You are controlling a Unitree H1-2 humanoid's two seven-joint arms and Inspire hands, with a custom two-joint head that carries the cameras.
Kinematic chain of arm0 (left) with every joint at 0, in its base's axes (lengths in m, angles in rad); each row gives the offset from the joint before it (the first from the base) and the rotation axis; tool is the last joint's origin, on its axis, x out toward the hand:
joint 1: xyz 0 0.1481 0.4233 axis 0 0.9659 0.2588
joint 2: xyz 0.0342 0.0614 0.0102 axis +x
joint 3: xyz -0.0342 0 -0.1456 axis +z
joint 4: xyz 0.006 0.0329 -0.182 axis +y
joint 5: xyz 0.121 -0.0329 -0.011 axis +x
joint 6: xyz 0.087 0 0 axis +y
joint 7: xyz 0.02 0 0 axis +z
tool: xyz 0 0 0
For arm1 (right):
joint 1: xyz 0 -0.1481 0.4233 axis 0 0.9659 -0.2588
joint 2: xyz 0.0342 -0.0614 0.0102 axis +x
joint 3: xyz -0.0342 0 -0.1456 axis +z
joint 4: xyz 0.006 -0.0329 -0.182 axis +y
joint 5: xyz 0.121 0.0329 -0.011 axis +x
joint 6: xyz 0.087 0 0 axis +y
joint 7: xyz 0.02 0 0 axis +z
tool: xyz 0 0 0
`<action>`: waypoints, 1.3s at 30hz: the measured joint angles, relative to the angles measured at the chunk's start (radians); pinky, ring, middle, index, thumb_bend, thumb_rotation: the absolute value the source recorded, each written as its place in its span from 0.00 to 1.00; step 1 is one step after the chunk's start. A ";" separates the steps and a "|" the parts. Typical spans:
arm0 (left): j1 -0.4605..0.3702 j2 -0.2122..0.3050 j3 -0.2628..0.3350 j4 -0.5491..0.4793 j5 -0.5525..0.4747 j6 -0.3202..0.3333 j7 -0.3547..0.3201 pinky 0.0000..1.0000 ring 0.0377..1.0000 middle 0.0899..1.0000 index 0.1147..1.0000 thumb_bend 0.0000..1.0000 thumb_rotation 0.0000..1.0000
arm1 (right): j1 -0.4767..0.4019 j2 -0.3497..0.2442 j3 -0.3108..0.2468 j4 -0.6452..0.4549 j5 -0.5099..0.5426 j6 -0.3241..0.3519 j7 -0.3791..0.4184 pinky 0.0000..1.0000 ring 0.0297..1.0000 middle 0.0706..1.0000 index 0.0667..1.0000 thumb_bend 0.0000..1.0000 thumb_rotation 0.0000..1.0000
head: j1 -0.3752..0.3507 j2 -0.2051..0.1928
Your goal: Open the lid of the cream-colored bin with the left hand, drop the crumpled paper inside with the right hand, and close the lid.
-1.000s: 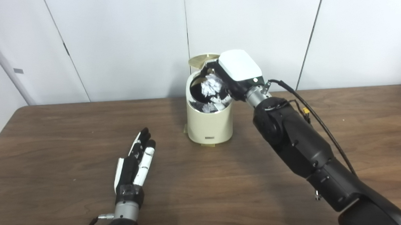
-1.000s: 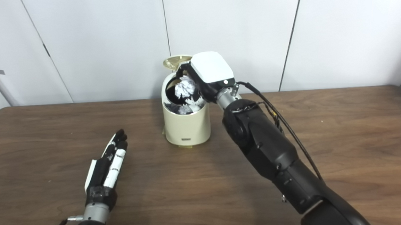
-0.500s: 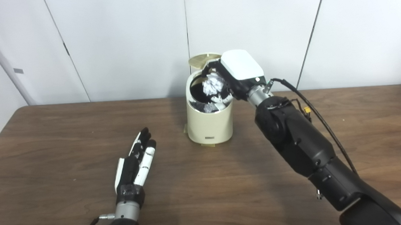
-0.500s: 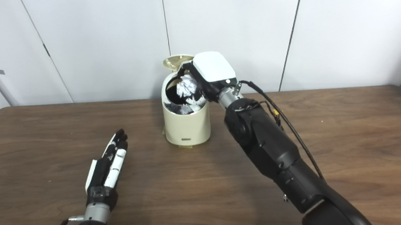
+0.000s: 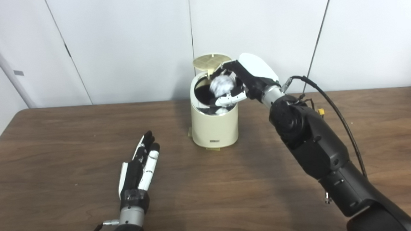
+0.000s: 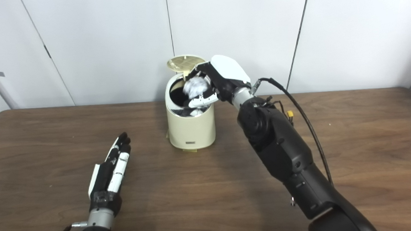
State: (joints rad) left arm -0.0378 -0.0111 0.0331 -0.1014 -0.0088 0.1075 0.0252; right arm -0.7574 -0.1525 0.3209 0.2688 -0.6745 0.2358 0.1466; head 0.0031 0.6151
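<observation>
The cream-colored bin (image 5: 215,128) stands at the back middle of the table with its round lid (image 5: 210,60) tipped up behind the opening. My right hand (image 5: 249,77) hovers over the bin's right rim, turned sideways, fingers and thumb spread apart. The crumpled paper (image 5: 221,85) shows as a white blur between them, right over the dark opening, seemingly loose from the hand. A white reflection shows in the bin's shiny inner rim. My left hand (image 5: 139,167) is held upright above the table to the front left of the bin, fingers straight, holding nothing.
The brown wooden table (image 5: 50,146) runs to white wall panels behind the bin. A black cable (image 5: 327,97) loops off my right forearm, which stretches from the lower right corner toward the bin.
My right hand has rolled sideways and its fingers have spread from the paper, which now looks blurred over the opening. More of the lid shows. The left hand has stayed still.
</observation>
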 measured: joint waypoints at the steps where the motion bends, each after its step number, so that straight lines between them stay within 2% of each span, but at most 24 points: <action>1: 0.000 0.000 0.000 0.000 0.000 0.000 0.000 1.00 0.97 0.96 1.00 0.61 0.73 | 0.003 0.001 -0.001 -0.001 0.003 0.001 0.000 0.39 0.47 0.56 0.60 0.61 0.36 | 0.000 0.002; 5: 0.000 0.000 0.000 0.002 -0.005 -0.003 0.001 1.00 0.97 0.96 0.99 0.61 0.73 | 0.006 0.001 0.000 -0.006 0.005 0.006 0.000 0.37 0.45 0.55 0.60 0.62 0.37 | 0.002 0.000; 12: 0.001 0.000 -0.002 0.006 -0.014 -0.010 0.003 1.00 0.97 0.96 1.00 0.61 0.73 | 0.012 0.001 0.002 -0.010 0.006 0.004 -0.003 0.42 0.49 0.56 0.59 0.62 0.35 | 0.006 0.003; 22: 0.003 0.000 -0.007 0.009 -0.013 -0.019 0.005 0.98 0.97 0.95 0.99 0.61 0.74 | 0.015 0.001 0.007 -0.010 0.016 -0.002 -0.018 0.42 0.49 0.55 0.58 0.64 0.32 | 0.009 0.005; 27: 0.004 0.000 -0.006 0.009 -0.015 -0.019 0.009 0.99 0.97 0.96 1.00 0.62 0.73 | 0.019 0.001 0.006 -0.015 0.021 0.001 -0.018 0.37 0.45 0.55 0.59 0.64 0.36 | 0.011 0.005; 30: 0.004 0.001 -0.007 0.009 -0.017 -0.019 0.008 0.99 0.97 0.95 1.00 0.62 0.74 | 0.034 0.001 0.000 -0.038 0.022 0.013 -0.018 0.35 0.44 0.54 0.60 0.64 0.34 | 0.008 0.002; 34: 0.004 0.001 -0.007 0.009 -0.019 -0.019 0.005 1.00 0.97 0.95 0.99 0.61 0.73 | 0.063 0.004 -0.025 -0.084 0.032 0.028 -0.022 0.41 0.48 0.54 0.57 0.68 0.22 | 0.006 0.000; 36: 0.004 0.003 -0.007 0.009 -0.019 -0.019 0.004 1.00 0.97 0.95 0.99 0.61 0.73 | 0.079 0.009 -0.054 -0.107 0.043 0.028 -0.041 0.41 0.47 0.52 0.48 0.56 0.16 | 0.005 -0.002; 37: 0.003 0.004 -0.007 0.009 -0.018 -0.019 0.003 1.00 0.97 0.95 0.99 0.61 0.73 | 0.084 0.010 -0.066 -0.114 0.049 0.027 -0.057 0.41 0.46 0.51 0.47 0.54 0.14 | 0.005 -0.002; 39: 0.003 0.007 -0.009 0.012 -0.017 -0.022 0.003 0.99 0.97 0.95 0.99 0.60 0.73 | 0.092 0.013 -0.091 -0.127 0.063 0.020 -0.091 0.42 0.46 0.45 0.46 0.53 0.04 | 0.006 -0.003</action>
State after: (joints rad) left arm -0.0344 -0.0042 0.0242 -0.0892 -0.0260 0.0853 0.0279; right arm -0.6650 -0.1398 0.2300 0.1416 -0.6113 0.2560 0.0555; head 0.0092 0.6121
